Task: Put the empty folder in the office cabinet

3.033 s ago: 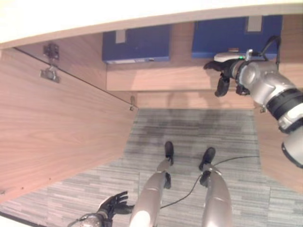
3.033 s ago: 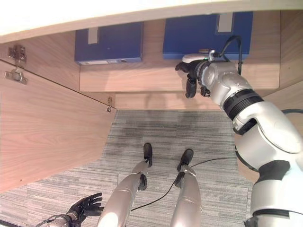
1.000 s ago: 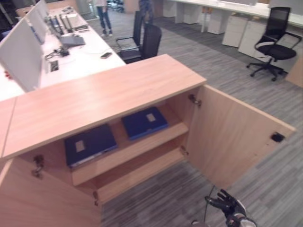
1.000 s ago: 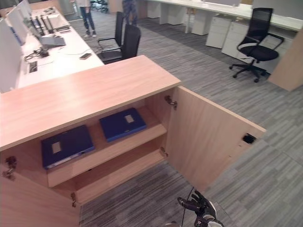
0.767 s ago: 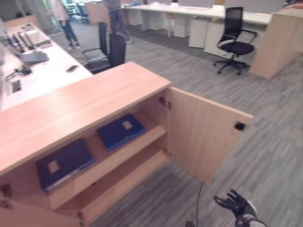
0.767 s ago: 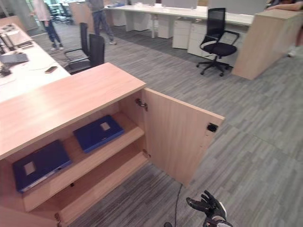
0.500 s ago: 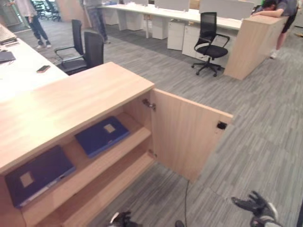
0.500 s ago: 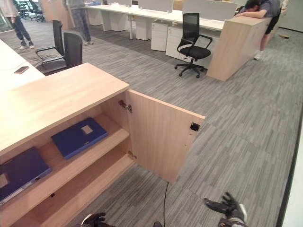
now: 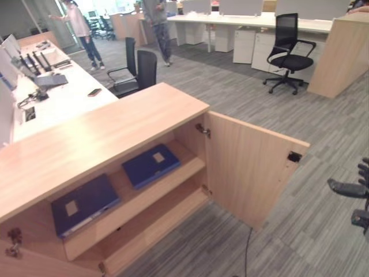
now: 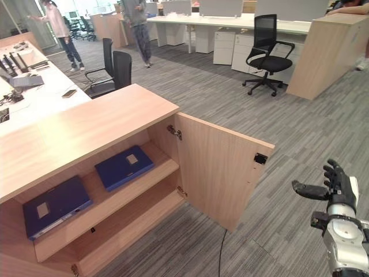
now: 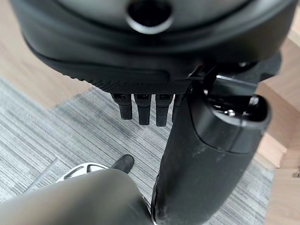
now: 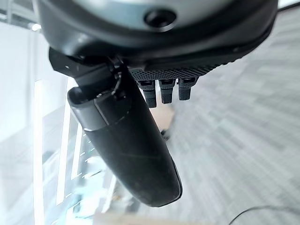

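Two blue folders [image 10: 124, 167] lie flat on the open cabinet [image 10: 86, 135] shelf at 9 o'clock, door [image 10: 222, 173] swung wide, right hand [image 10: 334, 187] spread empty over bare carpet [image 10: 288, 133] at 4 o'clock, left hand [image 11: 154, 70] relaxed, empty.

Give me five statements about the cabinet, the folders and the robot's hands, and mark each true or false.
1. Two blue folders lie on the cabinet's upper shelf. True.
2. The cabinet's right door is closed. False: it stands open.
3. The right hand holds a folder. False: its fingers are straight and it holds nothing.
4. The lower shelf bears a folder. False: its visible part is bare.
5. The left hand holds nothing, with grey carpet past its fingers. True.
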Motion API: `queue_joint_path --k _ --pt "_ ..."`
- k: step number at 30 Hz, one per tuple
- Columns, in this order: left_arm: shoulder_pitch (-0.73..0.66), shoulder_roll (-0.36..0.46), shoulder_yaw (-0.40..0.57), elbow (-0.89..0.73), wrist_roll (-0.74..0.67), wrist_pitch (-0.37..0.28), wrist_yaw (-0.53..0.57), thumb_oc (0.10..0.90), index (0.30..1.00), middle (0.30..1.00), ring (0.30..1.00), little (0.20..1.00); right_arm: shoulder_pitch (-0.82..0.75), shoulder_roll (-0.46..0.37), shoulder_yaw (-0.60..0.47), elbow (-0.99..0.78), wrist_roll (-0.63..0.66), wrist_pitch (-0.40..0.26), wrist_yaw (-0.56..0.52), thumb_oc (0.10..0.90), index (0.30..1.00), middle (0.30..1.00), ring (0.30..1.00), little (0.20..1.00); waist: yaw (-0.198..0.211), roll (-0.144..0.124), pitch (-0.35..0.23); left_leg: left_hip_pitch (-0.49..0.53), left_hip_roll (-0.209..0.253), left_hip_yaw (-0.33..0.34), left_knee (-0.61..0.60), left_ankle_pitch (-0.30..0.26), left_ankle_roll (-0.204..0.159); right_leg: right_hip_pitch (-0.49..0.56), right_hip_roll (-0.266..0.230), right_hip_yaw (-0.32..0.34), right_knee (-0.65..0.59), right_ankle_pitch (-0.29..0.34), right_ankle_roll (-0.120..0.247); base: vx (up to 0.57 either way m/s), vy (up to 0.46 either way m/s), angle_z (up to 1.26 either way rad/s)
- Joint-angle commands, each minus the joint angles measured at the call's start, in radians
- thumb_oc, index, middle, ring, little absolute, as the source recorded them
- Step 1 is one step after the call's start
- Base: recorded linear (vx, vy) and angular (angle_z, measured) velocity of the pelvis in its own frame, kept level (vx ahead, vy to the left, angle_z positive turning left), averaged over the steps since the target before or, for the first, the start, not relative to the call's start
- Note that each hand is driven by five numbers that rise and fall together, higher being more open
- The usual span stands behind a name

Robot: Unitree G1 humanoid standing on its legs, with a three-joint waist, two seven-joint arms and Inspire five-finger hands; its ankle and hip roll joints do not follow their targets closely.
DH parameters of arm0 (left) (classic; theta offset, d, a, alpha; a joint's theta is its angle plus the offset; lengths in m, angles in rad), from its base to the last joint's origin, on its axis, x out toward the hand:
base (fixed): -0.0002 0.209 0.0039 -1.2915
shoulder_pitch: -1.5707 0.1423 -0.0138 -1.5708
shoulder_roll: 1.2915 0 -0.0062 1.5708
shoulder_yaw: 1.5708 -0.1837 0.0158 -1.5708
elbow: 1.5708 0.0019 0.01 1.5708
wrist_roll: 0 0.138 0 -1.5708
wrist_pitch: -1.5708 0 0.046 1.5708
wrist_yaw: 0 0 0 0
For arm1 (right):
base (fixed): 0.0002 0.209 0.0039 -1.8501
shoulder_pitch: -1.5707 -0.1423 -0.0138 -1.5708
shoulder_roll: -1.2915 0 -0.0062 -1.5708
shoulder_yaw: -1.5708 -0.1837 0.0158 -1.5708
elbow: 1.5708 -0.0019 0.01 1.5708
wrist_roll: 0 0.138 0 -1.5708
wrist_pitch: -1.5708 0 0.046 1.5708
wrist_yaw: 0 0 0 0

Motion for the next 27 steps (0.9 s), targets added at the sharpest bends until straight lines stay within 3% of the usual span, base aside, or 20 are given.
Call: queue_joint_path --k 1,6,12,16,21,22,24,25,26,27 --pt "0.031 0.059 -0.015 0.064 0.031 0.013 -0.011 0.800 0.900 0.900 0.900 0.900 -0.172 -0.065 -0.019 -0.039 0.066 -0.125 0.027 0.800 0.900 0.900 0.900 0.900 0.037 -0.088 0.023 0.070 -0.037 -0.052 0.000 -0.111 -0.007 0.001 0.022 -0.015 0.007 -0.047 0.043 -0.01 -0.015 0.21" --pt "0.037 0.071 -0.023 0.055 0.019 0.013 -0.018 0.800 0.900 0.900 0.900 0.900 -0.235 -0.059 0.051 -0.049 0.159 -0.125 0.087 0.800 0.900 0.900 0.900 0.900 0.056 -0.090 0.023 0.062 -0.039 -0.064 0.000 -0.101 -0.011 0.003 0.021 -0.029 0.007 -0.049 0.038 -0.02 -0.016 0.14" --pt "0.046 0.071 -0.031 0.049 0.020 0.017 -0.041 0.800 0.900 0.900 0.900 0.900 -0.244 0.006 0.163 -0.125 0.294 -0.101 0.221 0.800 0.900 0.900 0.900 0.900 0.070 -0.088 0.021 0.058 -0.040 -0.069 0.000 -0.096 -0.015 0.005 0.022 -0.037 0.007 -0.053 0.035 -0.01 -0.004 0.04" --pt "0.052 0.071 -0.029 0.048 0.027 0.016 -0.054 0.800 0.900 0.900 0.900 0.900 -0.212 0.034 0.217 -0.205 0.328 -0.078 0.295 0.800 0.900 0.900 0.900 0.900 0.071 -0.087 0.021 0.056 -0.041 -0.070 0.000 -0.095 -0.017 0.005 0.023 -0.040 0.007 -0.054 0.034 -0.01 0.002 -0.03" --pt "0.054 0.067 -0.025 0.036 0.054 0.009 -0.073 0.800 0.900 0.900 0.900 0.900 -0.133 0.048 0.373 -0.347 0.298 -0.021 0.423 0.800 0.900 0.900 0.900 0.900 0.069 -0.087 0.023 0.056 -0.040 -0.066 0.000 -0.095 -0.020 0.005 0.021 -0.042 0.007 -0.053 0.032 -0.01 0.006 -0.05" --pt "0.048 0.063 -0.030 0.019 0.063 -0.001 -0.078 0.800 0.900 0.900 0.900 0.900 -0.093 0.050 0.497 -0.479 0.302 0.017 0.512 0.800 0.900 0.900 0.900 0.900 0.067 -0.086 0.027 0.056 -0.039 -0.065 0.000 -0.094 -0.020 0.002 0.020 -0.042 0.007 -0.050 0.032 -0.02 0.018 -0.11" --pt "0.047 0.065 -0.034 0.010 0.072 -0.007 -0.077 0.800 0.900 0.900 0.900 0.900 -0.088 0.046 0.608 -0.576 0.302 0.054 0.583 0.800 0.900 0.900 0.900 0.900 0.070 -0.087 0.031 0.058 -0.038 -0.067 0.000 -0.094 -0.021 0.003 0.018 -0.044 0.007 -0.048 0.031 -0.02 0.018 -0.12" --pt "0.055 0.065 -0.039 0.003 0.077 -0.013 -0.072 0.800 0.900 0.900 0.900 0.900 -0.103 0.076 0.718 -0.633 0.334 0.081 0.628 0.800 0.900 0.900 0.900 0.900 0.077 -0.089 0.035 0.060 -0.036 -0.071 0.000 -0.096 -0.020 0.006 0.016 -0.049 0.007 -0.047 0.032 -0.03 0.002 -0.13" --pt "0.058 0.066 -0.044 -0.004 0.080 -0.015 -0.068 0.800 0.900 0.900 0.900 0.900 -0.117 0.107 0.764 -0.630 0.343 0.082 0.630 0.800 0.900 0.900 0.900 0.900 0.084 -0.090 0.035 0.057 -0.037 -0.074 0.000 -0.093 -0.020 0.004 0.014 -0.052 0.007 -0.045 0.030 -0.04 0.006 -0.06" --pt "0.064 0.064 -0.062 -0.017 0.084 -0.017 -0.055 0.800 0.900 0.900 0.900 0.900 -0.146 0.214 0.846 -0.602 0.366 0.100 0.623 0.800 0.900 0.900 0.900 0.900 0.099 -0.091 0.040 0.056 -0.037 -0.082 0.000 -0.090 -0.019 0.007 0.012 -0.061 0.007 -0.044 0.029 -0.05 0.010 0.05"
